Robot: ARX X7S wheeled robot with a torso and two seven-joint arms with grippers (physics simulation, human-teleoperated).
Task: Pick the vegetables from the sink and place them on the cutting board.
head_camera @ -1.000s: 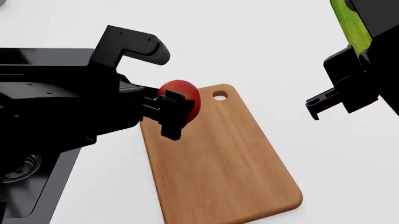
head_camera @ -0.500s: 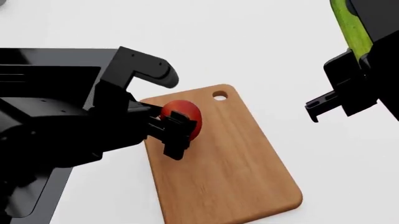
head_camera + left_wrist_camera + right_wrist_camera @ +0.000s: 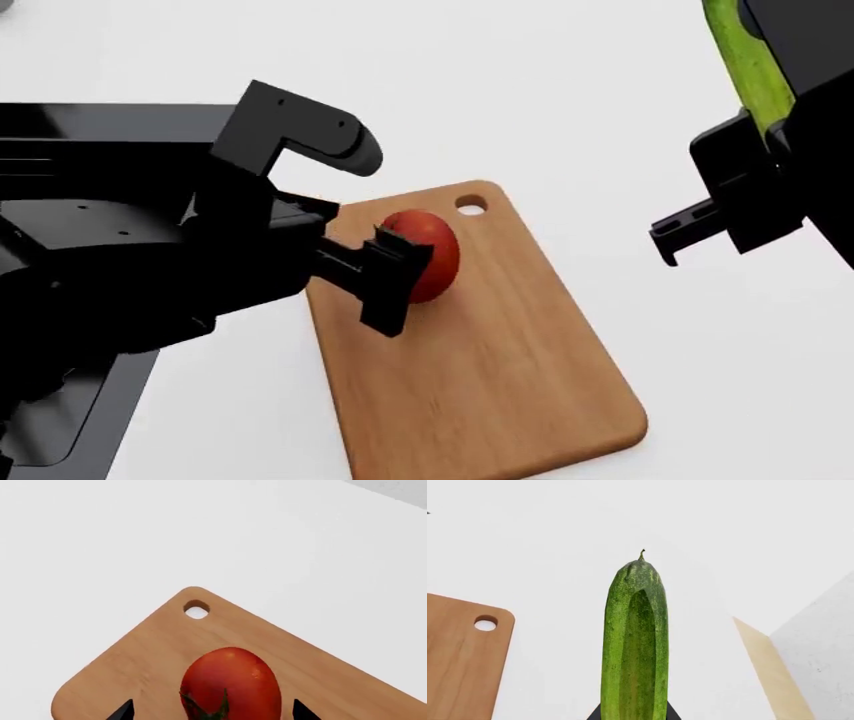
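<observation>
Tomato (image 3: 430, 256) sits between my left gripper's (image 3: 212, 711) parted jaws, over the hole end of the cutting board (image 3: 507, 380); I can't tell if the fingers touch it. My right gripper (image 3: 632, 714) is clenched on the cucumber (image 3: 634, 645), well apart from the board, bare white counter (image 3: 641, 120) between them.

1. In the head view the left arm (image 3: 147, 270) hides most of the sink (image 3: 74, 420).
2. The left gripper's (image 3: 380, 265) near finger covers the tomato's (image 3: 430, 255) left side.
3. The cucumber (image 3: 747, 60) is cut by the upper right frame edge.
4. The left wrist view crops the tomato's base and the cutting board (image 3: 133, 655).
</observation>
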